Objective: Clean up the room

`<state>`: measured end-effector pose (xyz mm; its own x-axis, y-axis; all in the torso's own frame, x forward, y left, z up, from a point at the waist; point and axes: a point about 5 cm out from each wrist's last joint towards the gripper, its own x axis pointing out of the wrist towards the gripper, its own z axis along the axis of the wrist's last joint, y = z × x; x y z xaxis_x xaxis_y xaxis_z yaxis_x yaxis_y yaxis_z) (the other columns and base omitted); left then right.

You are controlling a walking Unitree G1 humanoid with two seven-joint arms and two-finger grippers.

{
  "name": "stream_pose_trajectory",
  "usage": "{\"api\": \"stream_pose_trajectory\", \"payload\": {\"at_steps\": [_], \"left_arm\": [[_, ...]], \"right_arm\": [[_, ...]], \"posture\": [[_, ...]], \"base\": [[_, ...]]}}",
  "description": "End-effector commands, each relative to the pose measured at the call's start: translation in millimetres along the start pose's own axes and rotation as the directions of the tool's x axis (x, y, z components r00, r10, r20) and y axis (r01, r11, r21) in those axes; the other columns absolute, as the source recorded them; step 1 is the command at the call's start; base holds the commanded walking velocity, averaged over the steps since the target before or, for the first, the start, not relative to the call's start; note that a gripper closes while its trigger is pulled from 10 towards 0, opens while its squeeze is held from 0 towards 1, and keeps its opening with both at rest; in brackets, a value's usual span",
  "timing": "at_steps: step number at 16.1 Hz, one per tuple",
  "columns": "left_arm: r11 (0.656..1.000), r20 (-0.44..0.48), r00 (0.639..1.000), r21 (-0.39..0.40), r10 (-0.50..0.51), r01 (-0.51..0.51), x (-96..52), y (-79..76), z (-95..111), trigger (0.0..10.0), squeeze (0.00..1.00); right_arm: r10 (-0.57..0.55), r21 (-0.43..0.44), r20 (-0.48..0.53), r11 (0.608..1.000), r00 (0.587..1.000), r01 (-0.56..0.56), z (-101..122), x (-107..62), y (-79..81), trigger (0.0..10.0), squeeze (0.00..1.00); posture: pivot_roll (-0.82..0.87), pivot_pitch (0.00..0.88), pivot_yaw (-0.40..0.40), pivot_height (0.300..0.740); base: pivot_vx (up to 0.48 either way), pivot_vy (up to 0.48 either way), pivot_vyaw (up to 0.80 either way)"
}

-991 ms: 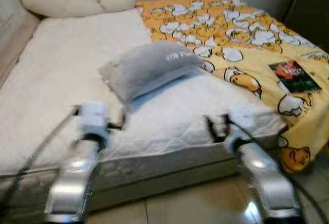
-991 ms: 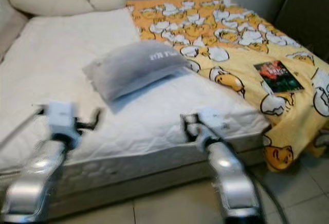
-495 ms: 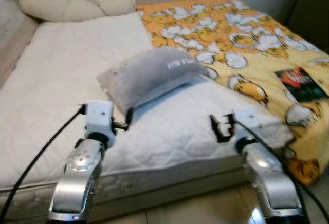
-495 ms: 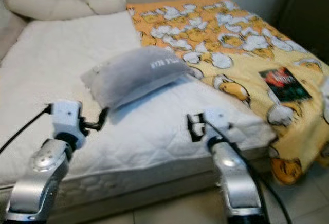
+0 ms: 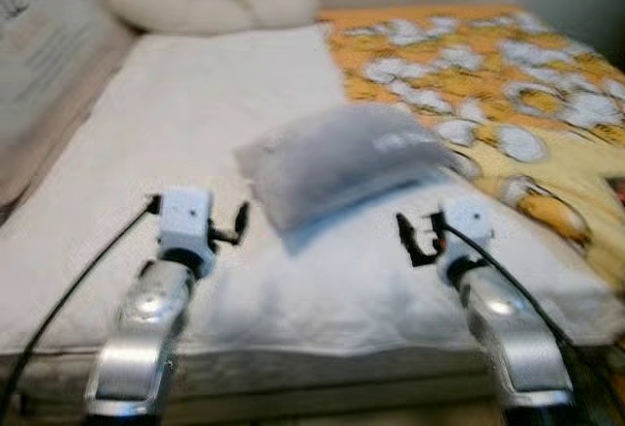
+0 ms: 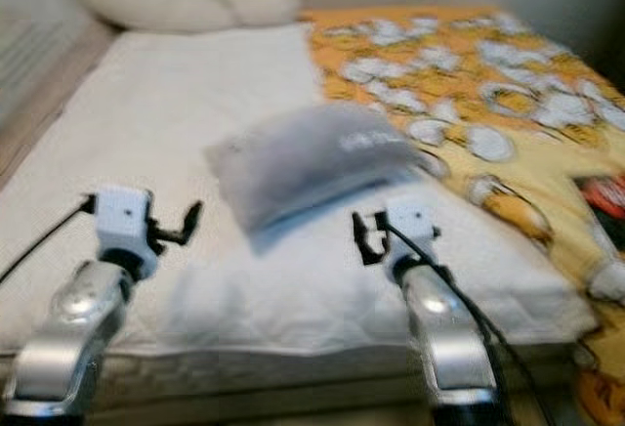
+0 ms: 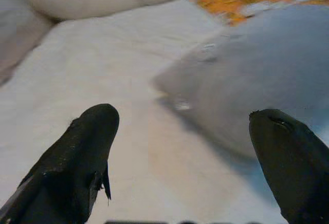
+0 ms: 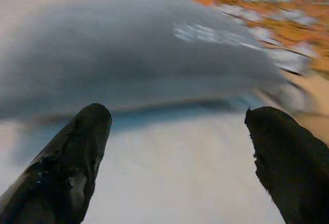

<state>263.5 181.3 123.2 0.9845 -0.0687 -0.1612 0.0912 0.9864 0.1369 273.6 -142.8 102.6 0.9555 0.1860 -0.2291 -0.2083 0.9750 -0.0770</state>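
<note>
Two claws are reaching over the near edge of the bed (image 5: 88, 279), both empty with fingers spread apart: the left claw (image 5: 237, 228) at 8 o'clock of the grey pillow (image 5: 342, 157), the right claw (image 5: 410, 238) at 5 o'clock. Compared with a second ago, the camera is swinging leftward and the arms are sitting closer to the pillow, suggesting a two-sided grasp is being prepared. Further off, the yellow patterned blanket (image 5: 508, 84) is lying at 2 o'clock, and the cream bolster (image 5: 195, 11) at 11 o'clock.
</note>
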Motion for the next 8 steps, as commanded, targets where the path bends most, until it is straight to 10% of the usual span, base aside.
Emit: {"api": "stream_pose_trajectory", "payload": {"at_steps": [1, 8], "left_arm": [[1.0, 0.016, 1.0, -0.001, -0.012, 0.012, 1.7, -3.7, 4.2, 10.0, 0.0], [1.0, 0.012, 1.0, -0.002, -0.015, 0.015, 1.7, -5.4, 3.1, 10.0, 0.0]], "right_arm": [[-0.02, -0.007, 0.006, 1.0, 1.0, 0.02, 1.4, -1.7, -6.2, 10.0, 0.0], [0.036, -0.067, -0.013, 0.997, 0.999, -0.037, -1.0, -1.7, -2.3, 10.0, 0.0]], "posture": [[-0.02, 0.0, 0.016, 0.74], [-0.02, 0.0, 0.016, 0.74]], "base": [[0.322, 0.0, 0.0], [0.322, 0.0, 0.2]]}}
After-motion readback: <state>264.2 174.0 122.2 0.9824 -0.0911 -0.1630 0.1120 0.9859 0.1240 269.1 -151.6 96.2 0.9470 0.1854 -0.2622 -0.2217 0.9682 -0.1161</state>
